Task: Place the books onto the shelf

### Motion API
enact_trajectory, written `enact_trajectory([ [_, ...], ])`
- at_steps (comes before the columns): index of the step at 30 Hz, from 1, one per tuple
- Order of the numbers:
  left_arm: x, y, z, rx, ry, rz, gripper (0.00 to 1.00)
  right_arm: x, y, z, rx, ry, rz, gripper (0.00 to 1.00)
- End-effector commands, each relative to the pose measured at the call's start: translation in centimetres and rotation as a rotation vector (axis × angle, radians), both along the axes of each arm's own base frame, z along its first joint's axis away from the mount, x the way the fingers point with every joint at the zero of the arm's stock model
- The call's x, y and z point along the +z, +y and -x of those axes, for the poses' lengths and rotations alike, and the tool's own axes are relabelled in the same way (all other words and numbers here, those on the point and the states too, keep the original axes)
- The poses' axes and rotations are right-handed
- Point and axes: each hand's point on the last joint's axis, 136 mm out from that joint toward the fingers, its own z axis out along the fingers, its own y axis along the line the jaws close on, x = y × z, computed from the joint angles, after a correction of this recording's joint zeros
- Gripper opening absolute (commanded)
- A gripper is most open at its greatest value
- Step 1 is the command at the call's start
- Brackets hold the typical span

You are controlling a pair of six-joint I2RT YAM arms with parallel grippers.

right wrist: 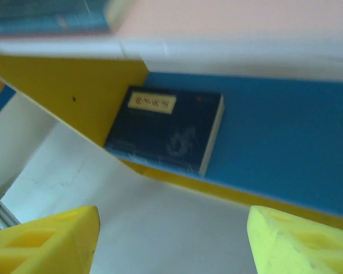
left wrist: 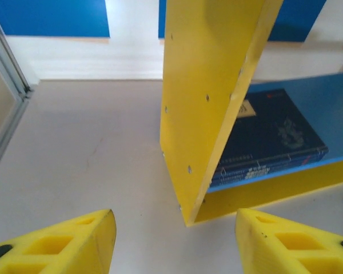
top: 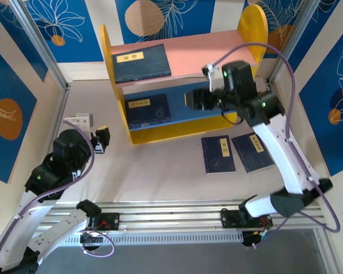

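My left gripper (top: 100,138), left of the shelf (top: 254,25), and my right gripper (right wrist: 171,220), facing its blue board (right wrist: 274,131), both gape empty, with one book (top: 142,64) on the pink board (top: 206,48), another book (top: 148,110) on the blue, and two more books (top: 218,153) on the table (top: 160,171) near right.

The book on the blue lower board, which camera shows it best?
The right wrist view: the book lies close, whole cover and tan label unobstructed, if slightly blurred. The top external view shows it small, from above. In the left wrist view the yellow side panel hides its left part.
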Motion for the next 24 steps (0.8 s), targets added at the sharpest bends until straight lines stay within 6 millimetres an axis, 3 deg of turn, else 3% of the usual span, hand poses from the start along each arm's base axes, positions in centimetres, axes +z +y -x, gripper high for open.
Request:
enact_trajectory([
  [1, -1.7, -1.5, -0.3, -0.037, 0.042, 0.079, 0.57, -4.7, -2.3, 1.5, -0.123, 0.083, 0.041, 0.69],
  [5, -4.6, -3.0, -0.7, -0.076, 0.066, 0.146, 0.57, -11.1, -4.2, 3.0, -0.223, 0.165, 0.042, 0.69],
  [9, -8.0, -4.2, -1.2, -0.098, 0.088, 0.205, 0.57, -18.6, -5.9, 2.6, -0.345, 0.27, 0.116, 0.69],
  [12, -10.1, -4.7, -1.0, -0.108, 0.129, 0.23, 0.57, -22.7, -6.9, 2.5, -0.423, 0.325, 0.165, 0.69],
  [18, -13.6, -5.6, -0.2, -0.134, 0.196, 0.292, 0.56, -28.3, -9.1, 2.8, -0.533, 0.478, 0.203, 0.69],
  [24, -16.1, -6.0, 0.4, -0.126, 0.265, 0.346, 0.55, -31.0, -9.3, 2.8, -0.53, 0.57, 0.246, 0.69],
])
